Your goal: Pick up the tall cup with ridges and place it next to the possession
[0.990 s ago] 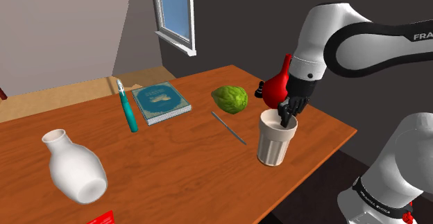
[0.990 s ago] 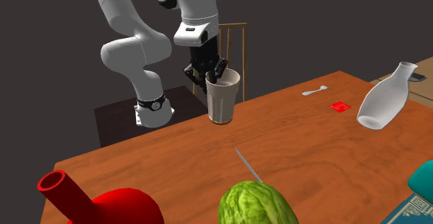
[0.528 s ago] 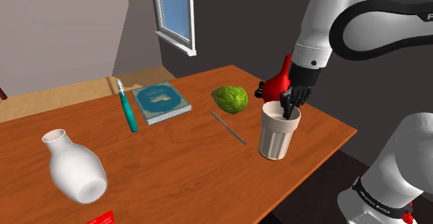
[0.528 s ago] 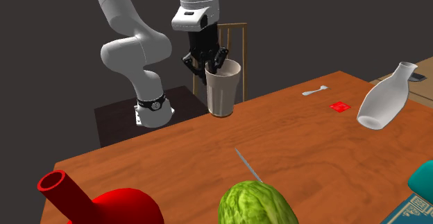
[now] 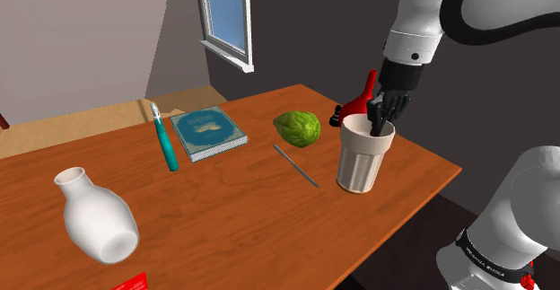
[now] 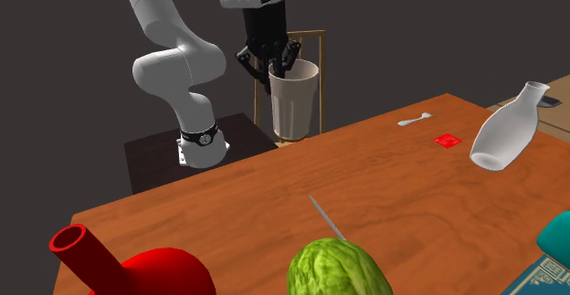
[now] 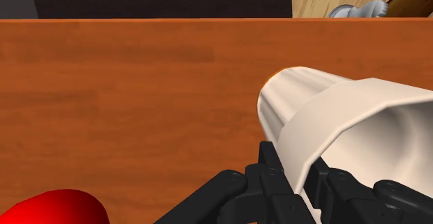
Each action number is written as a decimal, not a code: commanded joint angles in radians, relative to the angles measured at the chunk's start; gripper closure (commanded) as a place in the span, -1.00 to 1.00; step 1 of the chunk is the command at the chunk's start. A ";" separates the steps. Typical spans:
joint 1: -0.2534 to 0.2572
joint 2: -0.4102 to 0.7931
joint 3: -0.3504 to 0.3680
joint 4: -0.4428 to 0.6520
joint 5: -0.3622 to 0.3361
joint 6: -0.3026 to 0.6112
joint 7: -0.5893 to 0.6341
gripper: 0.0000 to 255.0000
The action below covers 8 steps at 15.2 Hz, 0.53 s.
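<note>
While the red card (image 5: 132,283) at the shoulder view's lower edge is cut off, too little of it showing to tell what it is, the rest of the wooden table (image 5: 224,212) reads plainly from that view's left to its right: a white vase (image 5: 94,216) leaning at a tilt, a teal brush (image 5: 165,143), a book (image 5: 209,133) just beside it, a green fruit (image 5: 299,128), a thin grey rod (image 5: 296,166), then the tall cup (image 5: 362,162), pale and ridged, near the table's right-hand end. The gripper (image 5: 377,128) comes down on its rim, closed on the wall with one finger inside the mouth and one outside, the inner tip sunk below the rim. A red vessel (image 5: 357,109) behind is largely covered by cup and gripper. From the second exterior view the cup's base seems clear of the wood, though the gap is hard to judge, and a chair (image 6: 311,47) behind is partly hidden. At the wrist the cup's mouth runs off the frame
</note>
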 commanded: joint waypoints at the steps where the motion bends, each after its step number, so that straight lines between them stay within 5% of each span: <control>1: 0.009 -0.032 0.009 0.028 0.000 -0.024 0.010 1.00; 8: 0.005 -0.016 -0.001 0.131 -0.010 -0.111 0.019 1.00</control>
